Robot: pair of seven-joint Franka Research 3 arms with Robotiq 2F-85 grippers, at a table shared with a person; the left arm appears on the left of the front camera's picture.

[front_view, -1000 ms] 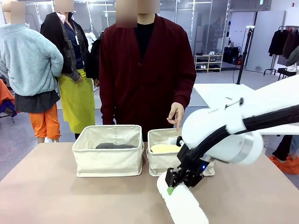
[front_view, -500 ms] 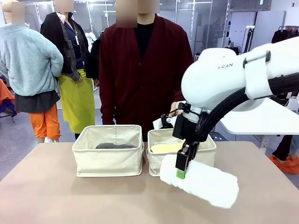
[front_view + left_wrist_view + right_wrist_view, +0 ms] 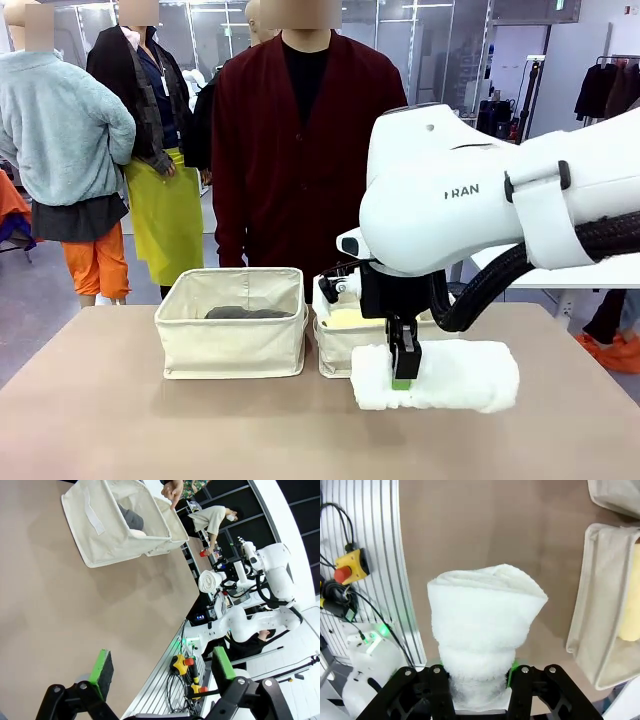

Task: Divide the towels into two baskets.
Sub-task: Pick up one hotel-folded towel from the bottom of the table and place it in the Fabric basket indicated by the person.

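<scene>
Lifted clear of the beige worktop [image 3: 120, 420] since a second ago, the white rolled terry towel [image 3: 440, 377] now hangs level across the front view, where earlier it slanted down toward the near edge, and the right arm has swung up so its white housing covers the person's pointing hand. The right tool [image 3: 404, 374] is clamped tight on this towel near its left end, the roll stretching out to the picture's right, in front of the right-hand cream canvas basket [image 3: 335, 345]. In the right wrist view the towel [image 3: 482, 615] bulges above the black fingers that squeeze its lower part, with the basket's fabric wall [image 3: 592, 605] off to the side and a pale yellow towel [image 3: 632, 610] showing inside it. That pale yellow roll [image 3: 345, 318] lies in the right-hand basket in the front view too. The left-hand cream canvas basket [image 3: 232, 345] stands just beside it and holds a dark grey rolled towel [image 3: 245, 313]. The left tool [image 3: 160, 672] hovers over bare worktop with its green-padded fingers spread wide and nothing between them, both baskets lying farther off.
</scene>
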